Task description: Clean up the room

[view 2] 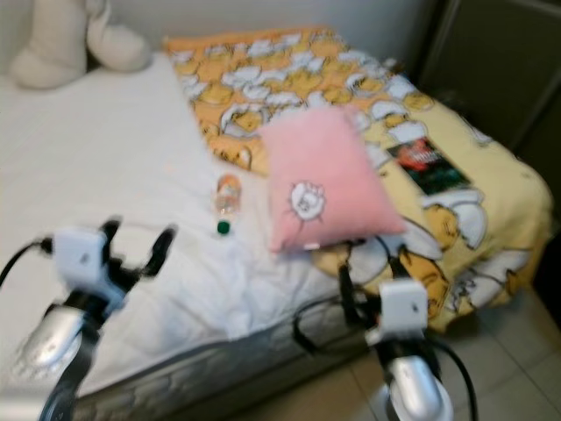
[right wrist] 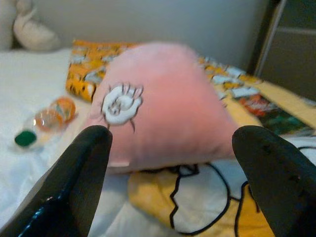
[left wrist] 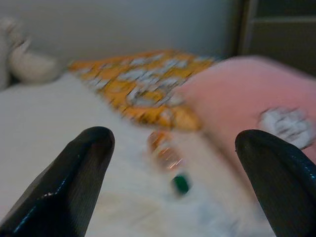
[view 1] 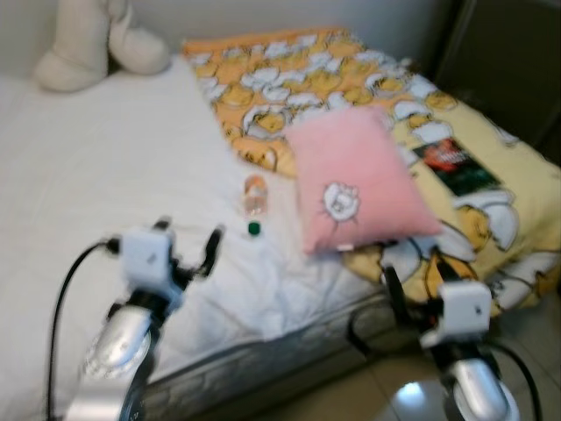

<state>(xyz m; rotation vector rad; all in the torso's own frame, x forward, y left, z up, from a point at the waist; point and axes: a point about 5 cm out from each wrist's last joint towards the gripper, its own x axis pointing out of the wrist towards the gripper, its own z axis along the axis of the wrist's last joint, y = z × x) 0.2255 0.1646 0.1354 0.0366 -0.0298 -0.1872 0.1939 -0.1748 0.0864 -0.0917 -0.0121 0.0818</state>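
Bed (view 1: 79,175) with white sheet, views a bit blurred. Cream plush toy (view 1: 92,39) at the far left corner by the wall.

Left hand (view 1: 188,246) raised over the near left part of the sheet, fingers spread wide, released, holding nothing. In its wrist view the two black fingers (left wrist: 69,182) stand well apart with the bottle lying between them farther off.

Plastic bottle (view 1: 254,200) lies on its side on the white sheet, mid-bed, orange label, green cap (view 1: 254,229) pointing toward the near edge. It sits just beside the left edge of the pink pillow, apart from both hands.

Pink pillow (view 1: 355,180) with a small white cartoon patch lies tilted, partly on the sheet and partly on the yellow-orange duck-print blanket (view 1: 307,70) that covers the right side of the bed. Dark book or card (view 1: 456,165) lies flat on the blanket, right of the pillow.

Right hand (view 1: 412,294) low at the near right bed edge, just in front of the pillow's near corner, fingers apart, released and empty; wrist view shows the pillow between its fingers (right wrist: 79,177).

Dark cabinet (view 1: 508,61) at far right, tiled floor (view 1: 394,390) below.
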